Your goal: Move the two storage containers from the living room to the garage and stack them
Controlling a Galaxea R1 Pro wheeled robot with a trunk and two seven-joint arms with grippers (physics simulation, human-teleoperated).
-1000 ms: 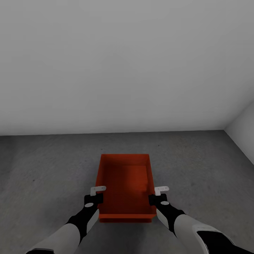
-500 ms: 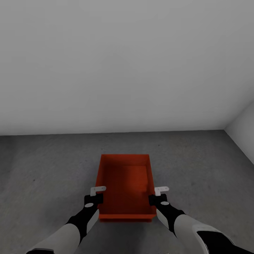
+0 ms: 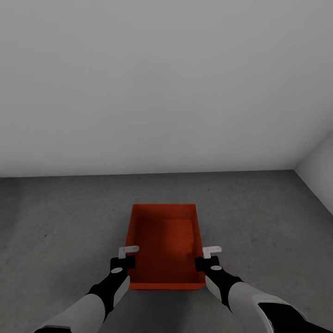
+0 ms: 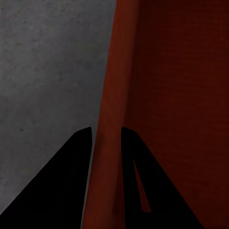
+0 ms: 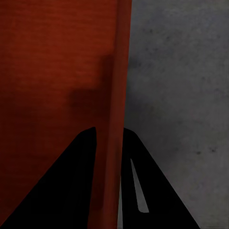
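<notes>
One orange-red storage container (image 3: 164, 240) sits open side up over the dark grey garage floor (image 3: 64, 222), directly in front of me. My left gripper (image 3: 126, 257) is shut on its left side wall, and in the left wrist view that gripper (image 4: 106, 131) has the wall's rim (image 4: 114, 71) between its dark fingers. My right gripper (image 3: 206, 258) is shut on the opposite wall, and in the right wrist view the gripper (image 5: 109, 130) straddles the rim (image 5: 121, 62) in the same way. The box is empty inside. What lies beneath it is hidden.
A plain white-grey wall (image 3: 166, 92) stands a short way beyond the container. A second wall (image 3: 321, 166) meets it at the right, forming a corner. Bare concrete floor spreads to both sides of the box.
The container has sunk a little between my grippers. A second orange edge that showed under its near wall has gone from sight. My arms have hardly moved.
</notes>
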